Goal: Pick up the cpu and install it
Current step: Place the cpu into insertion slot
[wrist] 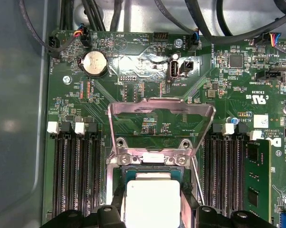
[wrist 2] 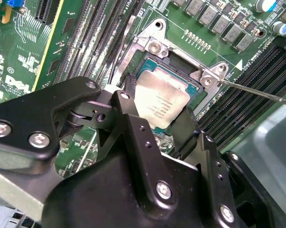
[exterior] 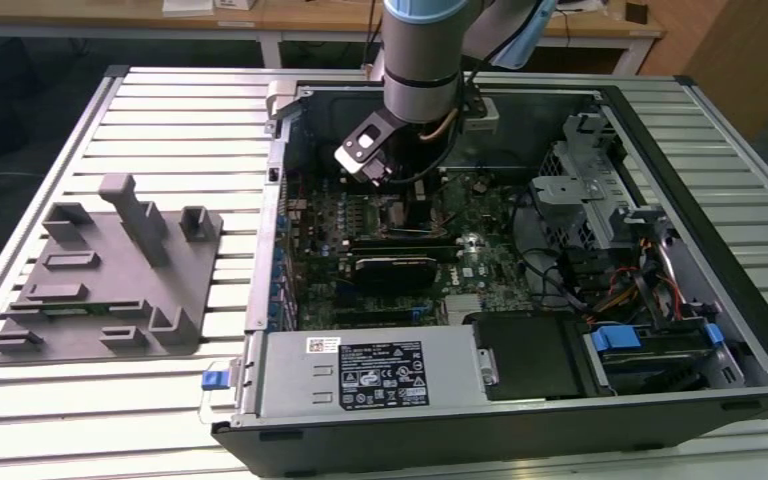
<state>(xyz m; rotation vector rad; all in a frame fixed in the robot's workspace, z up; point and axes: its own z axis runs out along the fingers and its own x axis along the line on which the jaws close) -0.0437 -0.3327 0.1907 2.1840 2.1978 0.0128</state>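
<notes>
So the arm is reaching down into the open computer case, which sits on the slatted tabletop toward its edge on the exterior view's right. The grey tray with upright posts is well apart from it, by the tabletop's edge on the exterior view's left.

In the second wrist view the tool has its two black fingers narrowed onto opposite edges of the cpu — both look pressed against it, so it has hold of the chip. The first wrist view shows the same: the tool hugs the cpu from both sides, silvery top facing up.

The cpu is right over the black socket in the middle of the green motherboard, lined up square with the socket's frame. I can't tell whether it's fully seated or just above the contacts.

The metal load plate is flipped up and open, standing clear of the chip on its hinge edge. The thin retention lever sticks out to one side — unlatched. Rows of black memory slots flank the socket on both sides, and a coin cell battery sits near the board's far edge.
</notes>
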